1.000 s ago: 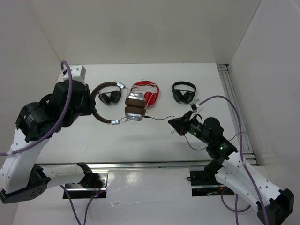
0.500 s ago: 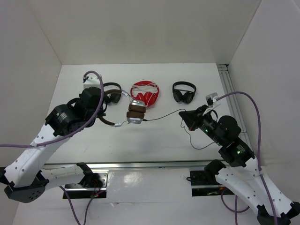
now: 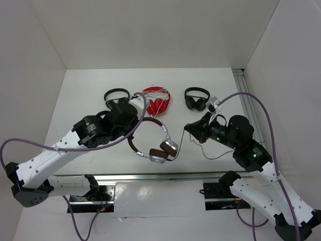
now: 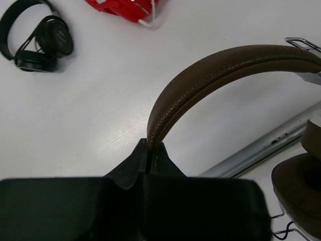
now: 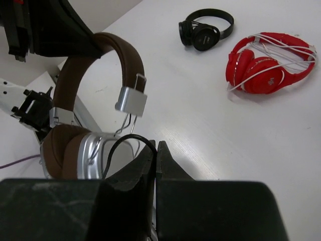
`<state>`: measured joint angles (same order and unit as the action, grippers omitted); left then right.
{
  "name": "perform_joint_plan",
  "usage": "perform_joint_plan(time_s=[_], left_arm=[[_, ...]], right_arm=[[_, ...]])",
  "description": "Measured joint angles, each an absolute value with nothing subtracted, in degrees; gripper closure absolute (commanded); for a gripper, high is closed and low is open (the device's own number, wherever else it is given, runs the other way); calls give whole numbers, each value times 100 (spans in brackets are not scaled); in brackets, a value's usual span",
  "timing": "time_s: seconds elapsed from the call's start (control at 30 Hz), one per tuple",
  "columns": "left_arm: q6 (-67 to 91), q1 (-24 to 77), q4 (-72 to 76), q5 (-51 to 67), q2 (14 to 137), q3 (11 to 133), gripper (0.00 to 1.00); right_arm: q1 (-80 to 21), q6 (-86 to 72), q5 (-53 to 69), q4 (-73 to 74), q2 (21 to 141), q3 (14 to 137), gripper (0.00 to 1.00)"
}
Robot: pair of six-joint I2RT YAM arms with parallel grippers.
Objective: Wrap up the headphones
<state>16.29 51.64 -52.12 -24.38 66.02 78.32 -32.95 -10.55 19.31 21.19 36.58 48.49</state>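
**Wrapping the headphones: both grips taken, no turn of cable yet wound**

The left gripper (image 4: 150,149) is shown closed on the brown headband (image 4: 220,65), its two fingers pinched together across the band's edge. From this grip the headband arches away to the right, and the silver-and-brown ear cups (image 3: 164,149) hang at its ends. The headphones (image 3: 153,135) are thus carried at the middle of the scene, close to the near edge of the table (image 3: 90,95) and beside the metal rail (image 3: 150,176); they are judged to be held clear of the surface.

The right gripper (image 5: 155,150) is likewise shown closed. The thin black cable (image 5: 119,144) rises in a loop from the nearer ear cup and ends at the fingertips, so it is taken to be pinched there, though the contact itself is hidden by the fingers. In the top view the cable is seen stretched between cup and gripper, and a further slack length lies curled on the table to the right, under the right arm.

No winding of cable is visible on the headband or about the cups; the task is therefore judged to be at its opening stage. Done: headphones secured, cable caught. Left: all of the winding and the stowing of the loose end.

At the far side lie the red pair (image 3: 156,100), its white cord already wound, a black pair on the left (image 3: 114,95) and a black pair on the right (image 3: 196,98), well apart from both grippers.
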Motion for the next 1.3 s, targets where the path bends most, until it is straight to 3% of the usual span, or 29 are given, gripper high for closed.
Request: perform_joint_plan(time_s=[0.4,1.03,1.3], left_arm=[[1234,5468,-5083,-1466,7116,7835,100],[1017,5476,-4921,-336,7210,7835,100],[873,5671,-4925,21,7157,7835,100]], right_arm=[[-3297,-993,2265,2045,3791,4847,100],[-3297,-1210,2700,1361,3988,4530,71],[-3297,-1293,2670,843,4110,4303,71]])
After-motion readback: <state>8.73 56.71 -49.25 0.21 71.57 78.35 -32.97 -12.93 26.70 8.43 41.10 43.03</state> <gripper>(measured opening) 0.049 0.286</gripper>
